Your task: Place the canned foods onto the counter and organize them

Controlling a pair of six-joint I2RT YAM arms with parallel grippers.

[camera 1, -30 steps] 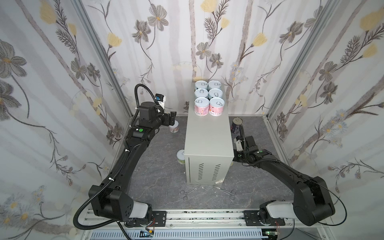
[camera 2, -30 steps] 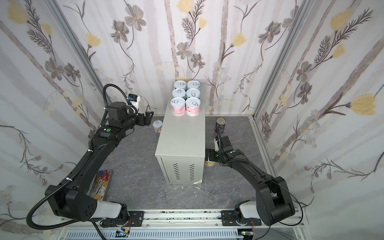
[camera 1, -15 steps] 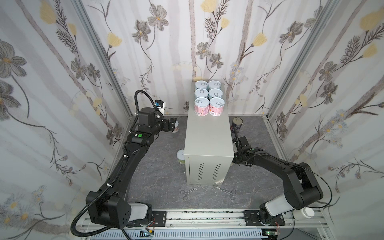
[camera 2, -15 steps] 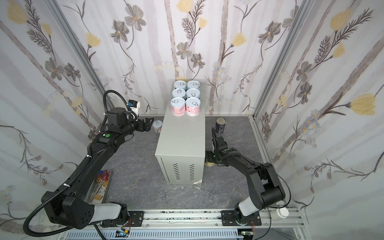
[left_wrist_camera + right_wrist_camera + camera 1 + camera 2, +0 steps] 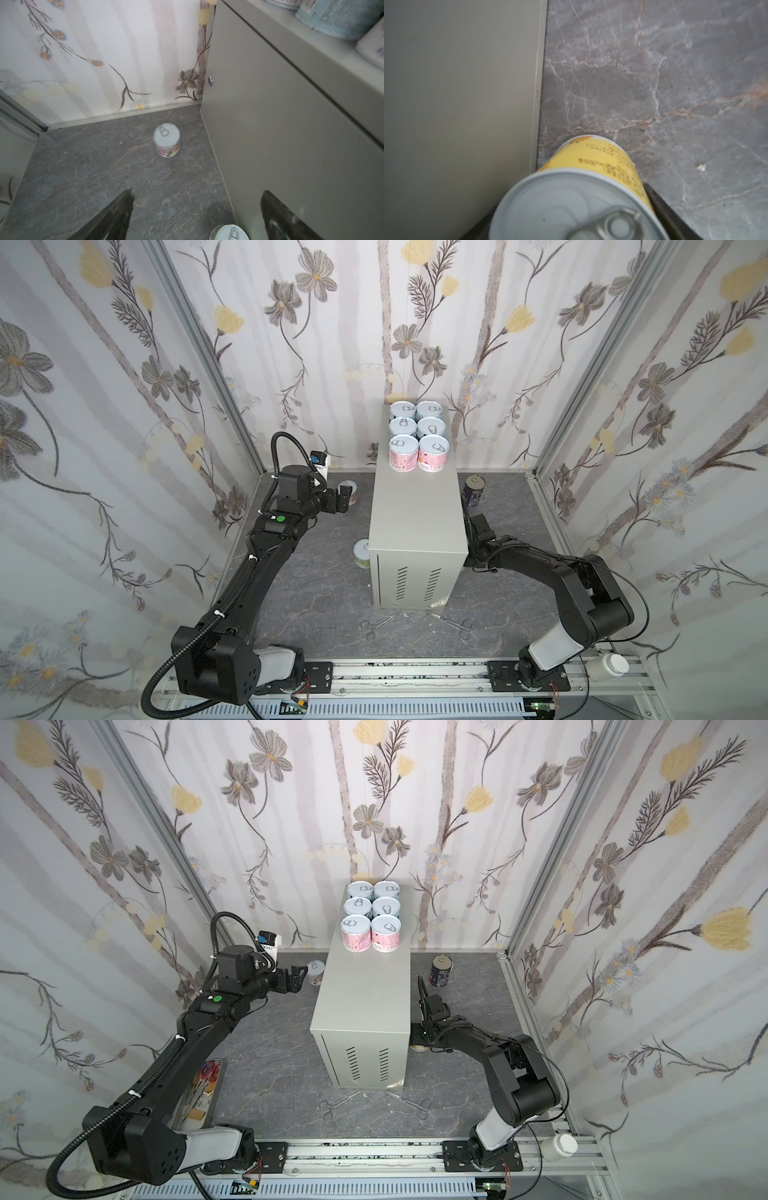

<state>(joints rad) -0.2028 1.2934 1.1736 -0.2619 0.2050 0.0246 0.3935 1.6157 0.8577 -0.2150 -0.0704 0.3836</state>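
**A:** Quick pass, left to right. What is your left gripper (image 5: 338, 497) doing?

**B:** Your left claw is released. Its fingers (image 5: 118, 214) stand wide apart with nothing between them. It hangs off the counter's (image 5: 415, 510) left side, towards the far end.

**A:** Which cans are on that side?

**B:** There are two, both upright on the floor (image 5: 316, 593). You have a pink can (image 5: 166, 139) left of the counter near its far end, just beyond the claw and not touching it. A green can (image 5: 362, 553) sits just beside the counter's left wall, about midway along.

**A:** And on top of the counter?

**B:** Six short cans (image 5: 403, 452) sit on the far end in two columns of three, packed close. The front pair is pink. The near half of the top is bare.

**A:** What about your right side?

**B:** A dark-blue can (image 5: 473, 491) stands on the floor right of the counter, near its far end. Your right gripper (image 5: 566, 207) is low against the counter's right wall near the front corner, grasping a yellow can (image 5: 591, 158). A finger (image 5: 660, 203) presses its side. The can is just beside the wall, and I can't tell whether it is off the floor.

**A:** Any clutter?

**B:** Two scissors (image 5: 378, 624) lie on the floor in front of the counter. A white bottle (image 5: 606, 664) lies well to its front right.
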